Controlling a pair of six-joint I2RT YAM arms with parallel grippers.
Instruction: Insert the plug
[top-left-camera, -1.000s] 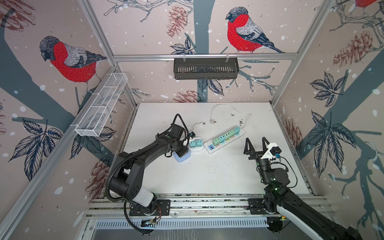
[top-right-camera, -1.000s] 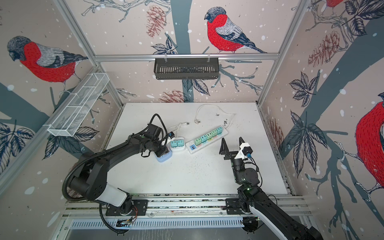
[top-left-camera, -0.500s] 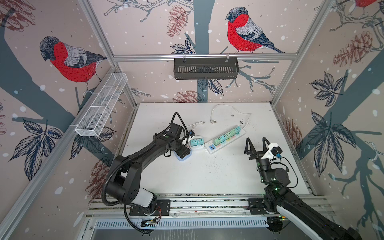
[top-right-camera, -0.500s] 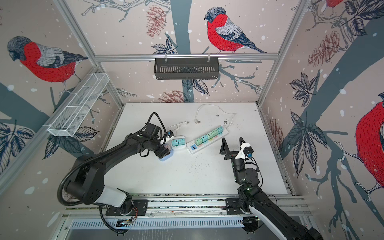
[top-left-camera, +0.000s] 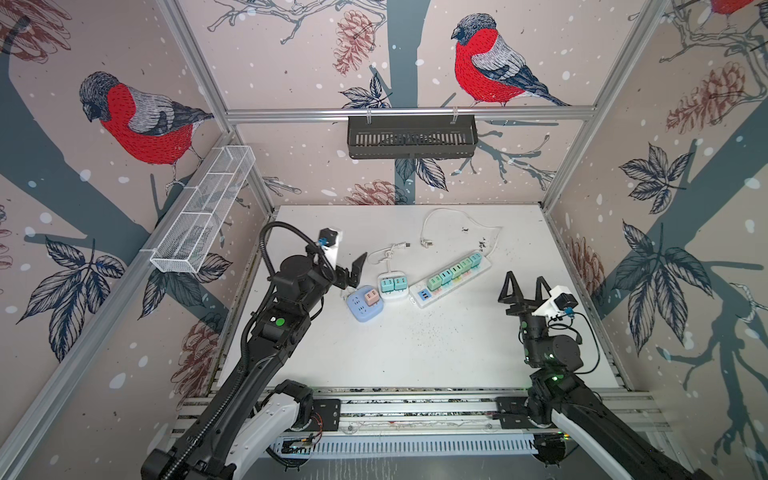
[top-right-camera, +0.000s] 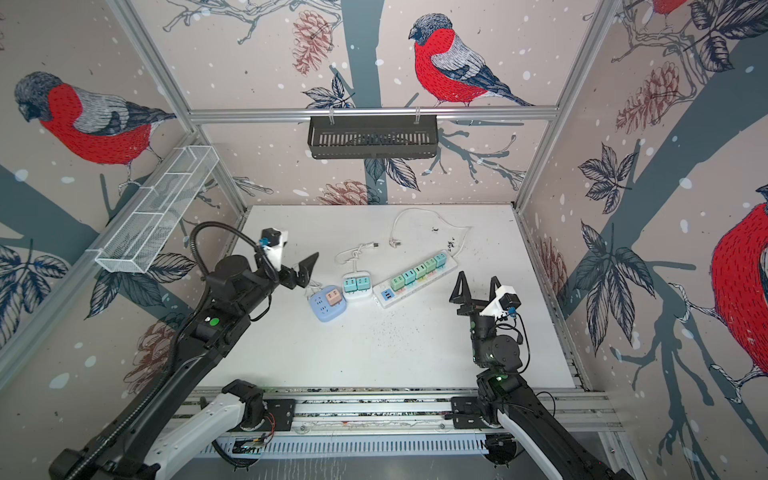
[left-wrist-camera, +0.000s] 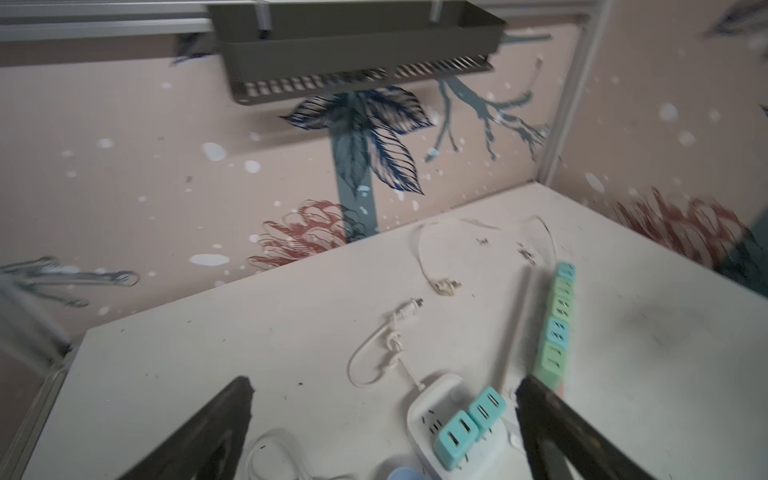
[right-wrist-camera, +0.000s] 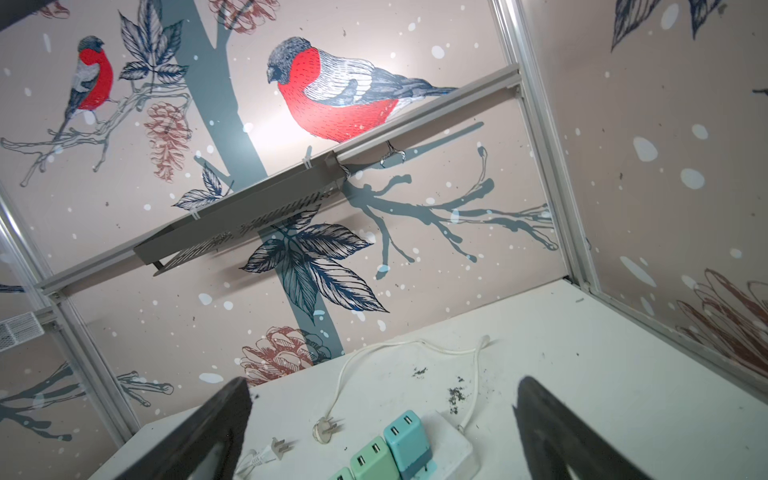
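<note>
Left wrist view: both fingers (left-wrist-camera: 208, 436) of the left pincer (left-wrist-camera: 384, 381) run off the frame edge. Blue socket (left-wrist-camera: 405, 473) cut off there, a sliver showing. Small strip (left-wrist-camera: 424, 411) also clipped at that edge. Long strip (left-wrist-camera: 555, 328) partly hidden behind one finger. Grey shape (left-wrist-camera: 25, 328) at the edge too blurred to identify. Right wrist view: long strip (right-wrist-camera: 449, 451) cut off, three chargers (right-wrist-camera: 405, 442) showing; right pincer (right-wrist-camera: 383, 381) fingers cut likewise. Both top views: pink plug (top-left-camera: 371, 297) (top-right-camera: 333, 296) too small to judge how deep its prongs sit.

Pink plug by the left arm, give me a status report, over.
Left tool open, empty, raised well clear of blue socket block. Right tool open, empty, off to the right. Pink plug upright on the block, looks seated. Nothing over it.
</note>
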